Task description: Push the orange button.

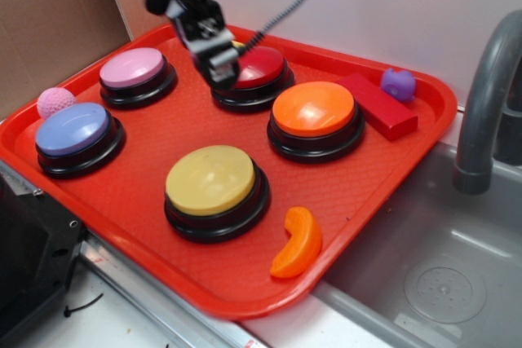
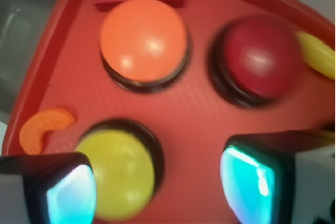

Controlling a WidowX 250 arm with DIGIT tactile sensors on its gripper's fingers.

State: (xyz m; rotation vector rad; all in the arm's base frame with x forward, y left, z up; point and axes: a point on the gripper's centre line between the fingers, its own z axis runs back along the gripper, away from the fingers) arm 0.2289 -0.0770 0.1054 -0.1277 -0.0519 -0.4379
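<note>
Nearest the exterior camera, an orange wedge (image 1: 298,243) is lying at the tray's (image 1: 204,287) front lip, well clear of everything, and it is not the target. Just behind it the yellow button (image 1: 214,188) is sitting toward the tray's middle front, with the blue button (image 1: 76,135) off to the left and a pink ball (image 1: 55,102) by the left rim. Further back, the orange button (image 1: 316,116) is standing right of centre, its glossy dome bare and nothing touching it; a red block (image 1: 378,105) is lying just beside it toward the far rim, with a small purple toy (image 1: 398,84) beyond. The pink button (image 1: 136,73) is sitting at the back left. The gripper (image 1: 218,63) is hanging over the open middle of the tray, raised above the domes, probably so it can travel sideways without pressing the wrong one (the wrist view is blurred, which suggests motion). In that wrist view the two fingers (image 2: 247,182) are standing apart with nothing between them, so it is holding nothing. Judging from this, the press is not yet made; the gripper needs to shift right, over the orange dome, then descend.
</note>
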